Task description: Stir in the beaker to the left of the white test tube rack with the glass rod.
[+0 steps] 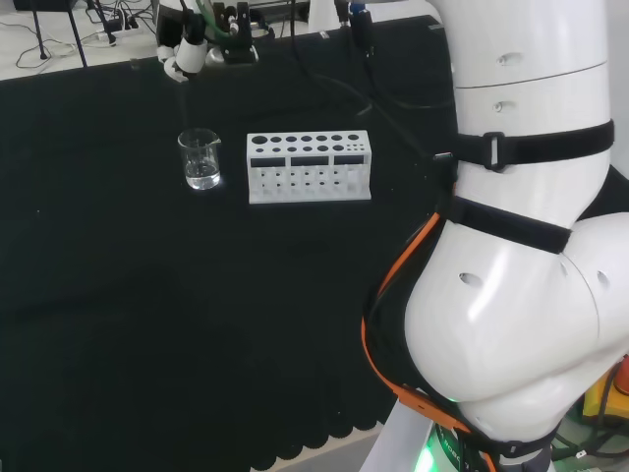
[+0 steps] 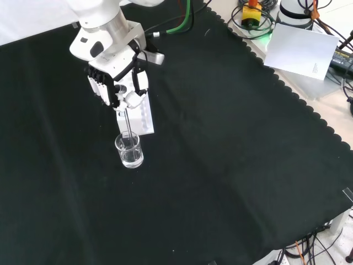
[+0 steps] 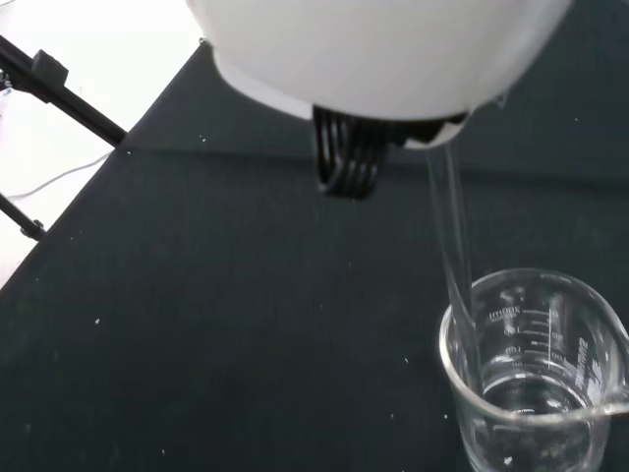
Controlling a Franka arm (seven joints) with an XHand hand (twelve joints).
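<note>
A small clear beaker (image 1: pixel 200 160) (image 2: pixel 129 150) (image 3: pixel 536 379) with a little clear liquid stands on the black cloth, just left of the white test tube rack (image 1: pixel 309 165) in the head view. The hand (image 2: pixel 117 81) (image 1: pixel 187 57) hangs above the beaker, its fingers curled on a thin glass rod (image 2: pixel 127 126) (image 3: pixel 454 251). The rod points down from the hand, and its lower end is inside the beaker, near the wall. In the front view the rack (image 2: pixel 142 117) sits partly hidden behind the hand.
Black cloth (image 2: pixel 231 165) covers the bench, with a scalloped edge at the right of the front view. Cables and gear lie beyond the cloth's far edge (image 1: pixel 108 29) in the head view. The arm's white links (image 1: pixel 521 246) stand at the head view's right.
</note>
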